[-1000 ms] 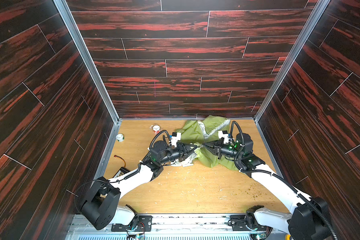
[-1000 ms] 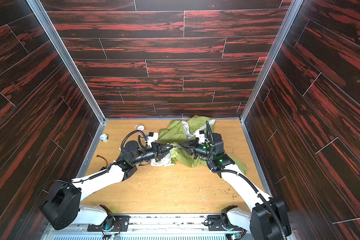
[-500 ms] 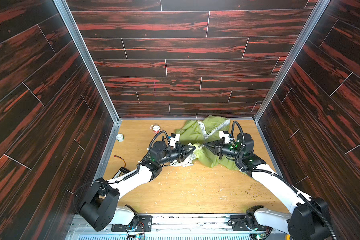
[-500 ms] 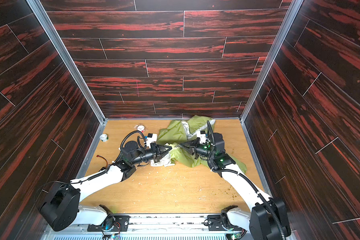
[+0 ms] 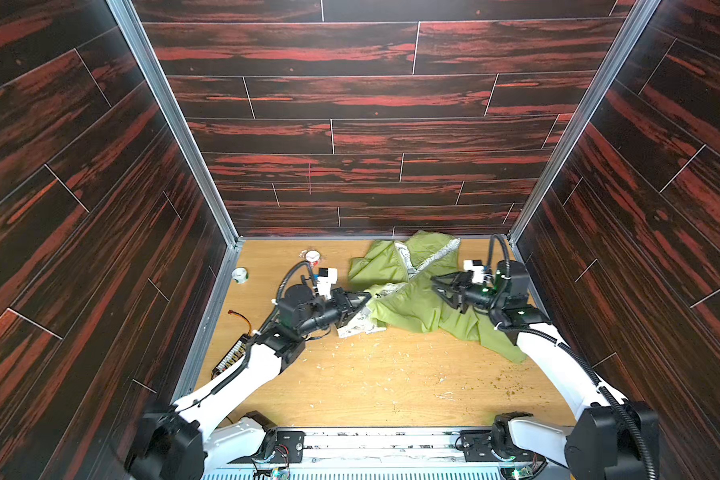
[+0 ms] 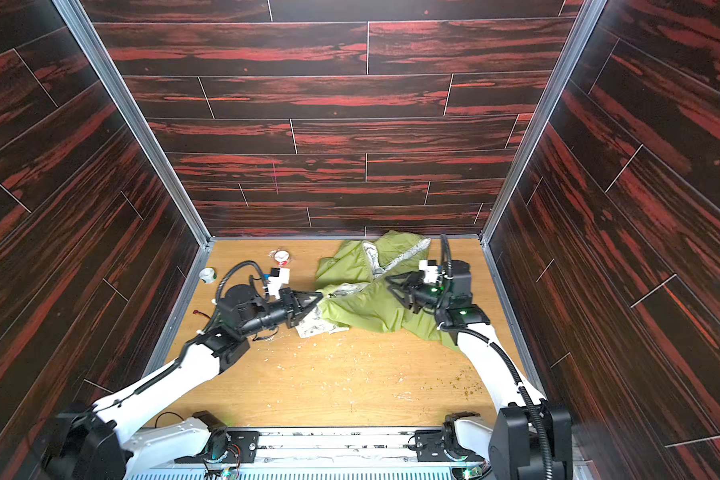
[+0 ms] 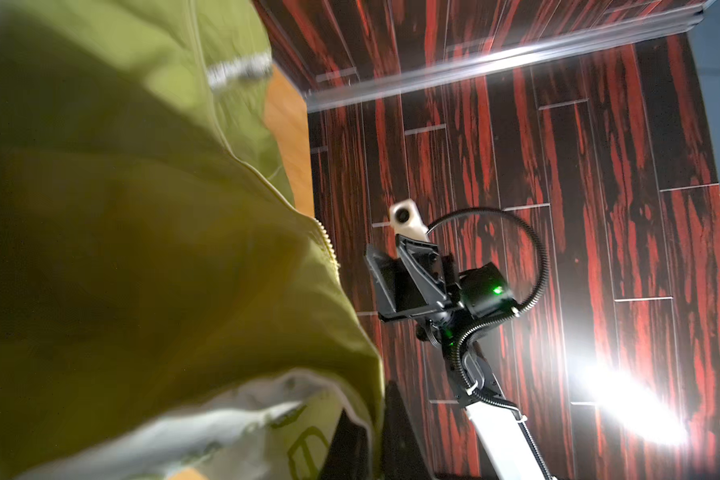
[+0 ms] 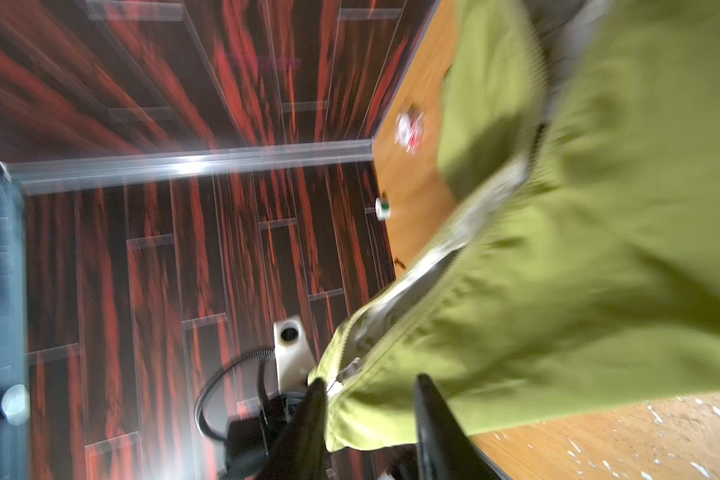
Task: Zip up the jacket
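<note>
Dark red-black plank walls [image 5: 350, 104] on three sides, tan wood surface [image 5: 371, 386] below.

- left pincer [image 5: 366, 296]: clenched on the jacket [image 5: 408, 305], gripping its edge at the garment's 9 o'clock end. Tip points to 3 o'clock. In the left wrist view green cloth and pale lining [image 7: 233, 419] lie right against the fingers [image 7: 346, 444].
- right pincer [image 5: 437, 289]: released, jaws apart, nothing held. Tip points to 9 o'clock, over the jacket's right half. The left wrist view shows it clear of the cloth, with a gap between. In the right wrist view the fingers [image 8: 433, 419] are spread; that frame is blurred.
- the two pincers face each other, near but apart, with green cloth between them.
- jacket: crumpled, lying from 12 to 3 o'clock on the surface, far edge close to the back wall. Pale lining shows at its 7 o'clock corner, just beside the left pincer.
- zipper [image 7: 324, 239]: teeth run along the jacket's free edge. The halves are apart where visible.
- tape roll [image 5: 239, 275]: white, at 10 o'clock by the left wall.
- small red-white item [image 5: 312, 255] at 11 o'clock.
- dark strip [image 5: 231, 357] with a red wire, at 9 o'clock along the left edge.
- pale flecks [image 5: 341, 368] scattered mid-surface.
</note>
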Controlling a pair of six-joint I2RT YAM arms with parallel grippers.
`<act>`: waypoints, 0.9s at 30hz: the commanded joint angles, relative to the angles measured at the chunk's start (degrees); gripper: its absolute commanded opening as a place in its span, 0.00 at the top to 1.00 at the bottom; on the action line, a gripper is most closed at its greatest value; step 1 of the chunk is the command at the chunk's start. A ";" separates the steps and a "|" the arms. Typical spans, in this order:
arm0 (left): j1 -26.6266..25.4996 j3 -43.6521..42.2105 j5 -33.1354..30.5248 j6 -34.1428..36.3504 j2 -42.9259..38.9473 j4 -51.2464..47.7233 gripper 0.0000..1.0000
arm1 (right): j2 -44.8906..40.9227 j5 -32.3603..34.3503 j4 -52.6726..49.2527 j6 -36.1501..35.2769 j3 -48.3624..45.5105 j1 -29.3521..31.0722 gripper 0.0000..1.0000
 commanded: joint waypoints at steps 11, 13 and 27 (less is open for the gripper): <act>9.77 6.24 -11.48 20.69 -12.39 -37.54 1.00 | 23.80 29.83 -40.70 -34.53 21.16 -10.83 0.30; 10.96 7.34 -12.40 21.76 -11.94 -38.30 1.00 | 25.59 30.42 -40.24 -34.56 19.59 -11.12 0.30; 19.11 22.00 -8.52 28.15 0.48 -37.57 1.00 | 39.18 4.92 3.76 -4.33 4.26 8.97 0.45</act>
